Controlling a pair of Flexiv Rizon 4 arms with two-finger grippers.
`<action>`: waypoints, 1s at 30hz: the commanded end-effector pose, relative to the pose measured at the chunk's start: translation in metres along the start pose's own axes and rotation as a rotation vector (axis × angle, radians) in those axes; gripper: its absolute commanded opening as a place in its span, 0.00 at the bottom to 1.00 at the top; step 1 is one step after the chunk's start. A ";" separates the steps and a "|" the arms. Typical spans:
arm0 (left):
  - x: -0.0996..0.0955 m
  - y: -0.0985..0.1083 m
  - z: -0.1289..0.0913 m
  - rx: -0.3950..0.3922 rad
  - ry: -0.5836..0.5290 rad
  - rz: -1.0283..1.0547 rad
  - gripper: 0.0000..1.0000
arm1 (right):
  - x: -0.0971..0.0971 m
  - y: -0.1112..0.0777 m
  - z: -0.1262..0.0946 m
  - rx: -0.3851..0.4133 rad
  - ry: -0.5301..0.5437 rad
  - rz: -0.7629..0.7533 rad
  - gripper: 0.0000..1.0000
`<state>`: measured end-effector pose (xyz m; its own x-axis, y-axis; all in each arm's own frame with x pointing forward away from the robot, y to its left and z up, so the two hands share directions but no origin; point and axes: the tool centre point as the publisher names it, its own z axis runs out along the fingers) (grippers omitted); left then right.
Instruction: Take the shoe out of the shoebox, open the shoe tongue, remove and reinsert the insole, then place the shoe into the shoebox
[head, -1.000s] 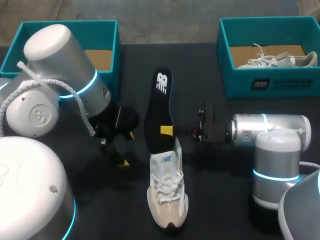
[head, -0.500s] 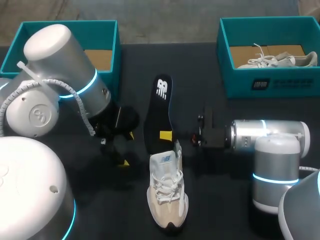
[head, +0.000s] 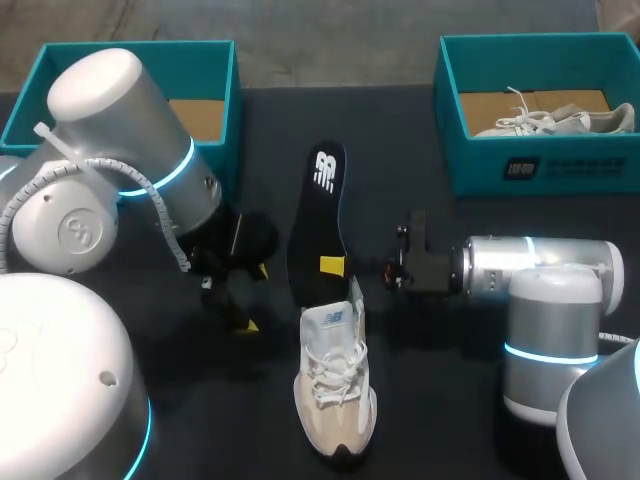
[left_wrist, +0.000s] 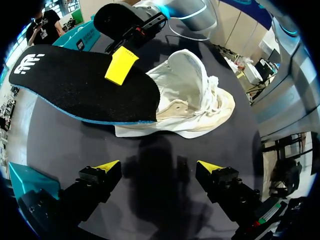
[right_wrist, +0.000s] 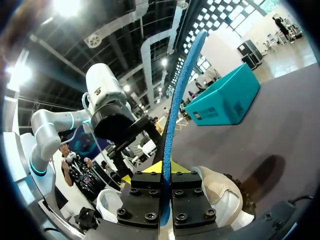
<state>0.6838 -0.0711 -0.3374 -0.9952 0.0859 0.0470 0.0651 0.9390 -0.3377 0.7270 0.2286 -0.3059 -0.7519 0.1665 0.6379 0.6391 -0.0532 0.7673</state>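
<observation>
A beige and white shoe (head: 335, 385) lies on the black table, its opening toward the far side. A black insole (head: 318, 220) with a blue edge slants up from that opening; how far its end sits inside I cannot tell. My right gripper (head: 333, 264) is shut on the insole's side, and the right wrist view shows the insole (right_wrist: 177, 90) edge-on between the fingers of the right gripper (right_wrist: 166, 167). My left gripper (left_wrist: 159, 167) stands open and empty just left of the shoe (left_wrist: 195, 100), facing the insole (left_wrist: 75, 85). In the head view the left gripper (head: 240, 295) is well above the table beside the shoe.
A teal shoebox (head: 225, 90) with a cardboard base stands at the far left, partly behind my left arm. A second teal shoebox (head: 520, 170) at the far right holds another pale shoe (head: 545, 120). Bare table lies between the boxes.
My right arm has shifted slightly toward the near side and outward, carrying the insole with it. The left arm and the shoe have not moved.
</observation>
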 end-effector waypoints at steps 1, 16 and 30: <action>0.000 0.000 0.001 -0.001 -0.001 0.000 1.00 | -0.001 0.004 0.001 0.000 -0.019 -0.003 0.00; 0.000 0.000 0.001 -0.001 -0.001 0.000 1.00 | -0.008 0.020 -0.010 -0.001 -0.087 -0.017 0.00; 0.000 0.000 0.001 -0.001 -0.001 0.000 1.00 | -0.007 0.018 -0.015 -0.012 -0.096 -0.025 0.00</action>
<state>0.6838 -0.0712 -0.3374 -0.9952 0.0859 0.0469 0.0652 0.9390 -0.3377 0.7447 0.2136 -0.2959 -0.7488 0.2593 0.6100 0.6194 -0.0539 0.7832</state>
